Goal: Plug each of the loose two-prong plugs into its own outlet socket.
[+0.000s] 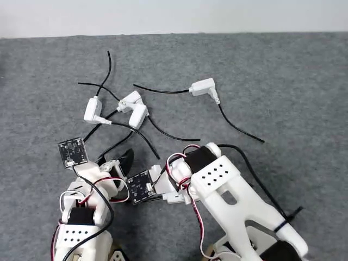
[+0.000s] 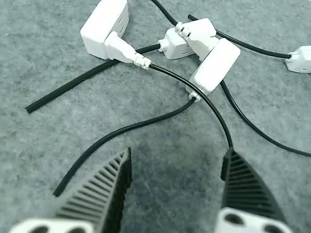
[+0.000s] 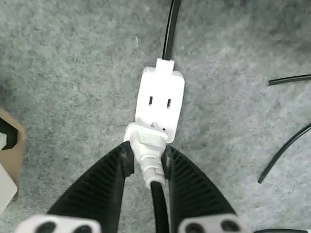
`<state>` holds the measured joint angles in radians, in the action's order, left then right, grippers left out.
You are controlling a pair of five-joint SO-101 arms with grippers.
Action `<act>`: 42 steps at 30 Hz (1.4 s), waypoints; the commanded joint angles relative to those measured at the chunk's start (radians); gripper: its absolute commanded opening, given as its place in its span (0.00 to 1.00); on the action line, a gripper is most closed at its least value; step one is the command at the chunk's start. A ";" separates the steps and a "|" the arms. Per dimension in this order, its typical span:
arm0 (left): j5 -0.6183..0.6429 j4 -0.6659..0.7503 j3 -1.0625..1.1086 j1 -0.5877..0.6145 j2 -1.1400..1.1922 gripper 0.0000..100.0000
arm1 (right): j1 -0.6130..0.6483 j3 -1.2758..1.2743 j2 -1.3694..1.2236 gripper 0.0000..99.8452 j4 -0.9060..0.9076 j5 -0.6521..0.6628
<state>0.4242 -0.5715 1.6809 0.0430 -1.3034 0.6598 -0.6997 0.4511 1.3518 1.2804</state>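
Lighting: bright, even and diffuse, cast from above.

Shadows: soft and short, laid close under the black cables point(image 2: 63, 91) and white sockets point(image 2: 214, 65) on the grey mat point(image 2: 43, 160). A broader shade is thrown on the mat beside the right arm point(image 1: 234, 201) in the high view.

Glare: the sockets are lit almost flat. A pale sheen is carried on the ribbed black fingers point(image 3: 102, 189) beside the white plug point(image 3: 146, 143).

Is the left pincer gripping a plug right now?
No: the left pincer hangs open, with only grey carpet between its fingers.
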 commanded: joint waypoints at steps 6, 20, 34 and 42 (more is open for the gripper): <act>-0.008 0.005 -0.008 -0.008 -0.009 0.28 | -0.033 0.009 0.008 0.01 -0.015 0.074; -0.008 0.005 -0.010 -0.009 -0.009 0.28 | -0.096 -0.002 -0.005 0.01 -0.018 0.201; -0.008 0.005 -0.010 -0.009 -0.009 0.28 | -0.081 -0.058 -0.004 0.01 -0.096 0.196; -0.008 0.005 -0.008 -0.028 -0.009 0.28 | -0.081 -0.057 -0.079 0.01 -0.130 0.199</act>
<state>0.4242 -0.5715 1.6809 0.0292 -1.3034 0.5800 -0.7626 0.4266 1.2367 1.4707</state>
